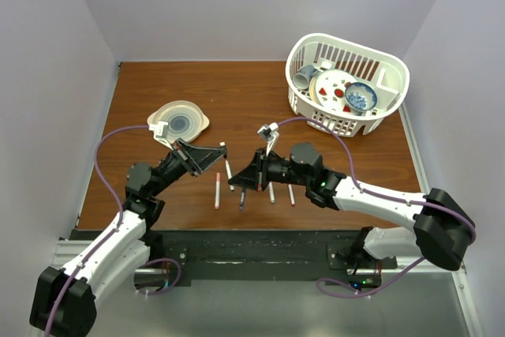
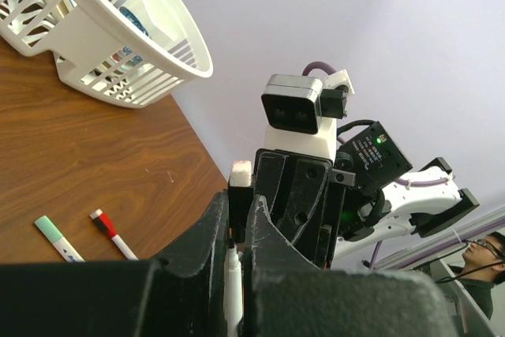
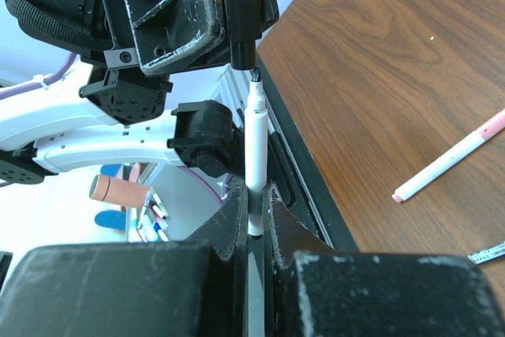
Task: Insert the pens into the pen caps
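Marker pen (image 3: 254, 140) with a thin white barrel is slanted, closer to level than upright, clamped between the fingers of the right end effector (image 3: 254, 195), its dark tip just at the open mouth of a black cylindrical plastic cap (image 3: 240, 21). The left end effector (image 2: 239, 215) pinches that cap above the near half of the brown wooden table (image 1: 237, 100). Loose on the table lie a white pen with a pink end (image 3: 450, 159), a green-capped pen (image 2: 55, 236) and a red-capped pen (image 2: 110, 234). A white slatted plastic basket (image 1: 308, 108) sits far right.
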You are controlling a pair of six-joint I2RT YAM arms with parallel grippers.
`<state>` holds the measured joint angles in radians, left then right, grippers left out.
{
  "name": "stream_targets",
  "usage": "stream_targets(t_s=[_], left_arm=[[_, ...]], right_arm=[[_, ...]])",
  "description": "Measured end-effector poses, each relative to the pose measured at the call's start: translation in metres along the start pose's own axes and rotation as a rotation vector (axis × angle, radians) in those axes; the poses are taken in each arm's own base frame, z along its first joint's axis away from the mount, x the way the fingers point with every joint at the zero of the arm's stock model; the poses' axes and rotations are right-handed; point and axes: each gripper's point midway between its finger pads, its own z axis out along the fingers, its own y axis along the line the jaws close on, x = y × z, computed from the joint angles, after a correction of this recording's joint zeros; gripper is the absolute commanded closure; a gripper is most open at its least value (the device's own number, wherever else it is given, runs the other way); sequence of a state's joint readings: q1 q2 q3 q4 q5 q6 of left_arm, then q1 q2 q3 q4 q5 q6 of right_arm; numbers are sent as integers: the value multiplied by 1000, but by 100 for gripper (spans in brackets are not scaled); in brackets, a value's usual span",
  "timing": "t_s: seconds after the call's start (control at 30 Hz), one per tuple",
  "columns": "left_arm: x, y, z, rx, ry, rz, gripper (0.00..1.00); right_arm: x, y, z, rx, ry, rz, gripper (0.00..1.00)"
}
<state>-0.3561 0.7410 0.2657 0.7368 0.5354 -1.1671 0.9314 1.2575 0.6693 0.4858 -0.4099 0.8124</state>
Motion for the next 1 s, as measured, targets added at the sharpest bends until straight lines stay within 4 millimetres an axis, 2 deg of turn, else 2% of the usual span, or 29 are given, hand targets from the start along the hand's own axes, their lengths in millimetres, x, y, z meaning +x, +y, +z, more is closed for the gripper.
stream_targets(t_s=[0.33,1.0], left_arm=[[2,0,-3,-3,1,14,100],[8,17,-1,-56,28,6,100]], right_arm=[[0,0,0,1,1,1,100],[8,-9,2,32,31,20,100]])
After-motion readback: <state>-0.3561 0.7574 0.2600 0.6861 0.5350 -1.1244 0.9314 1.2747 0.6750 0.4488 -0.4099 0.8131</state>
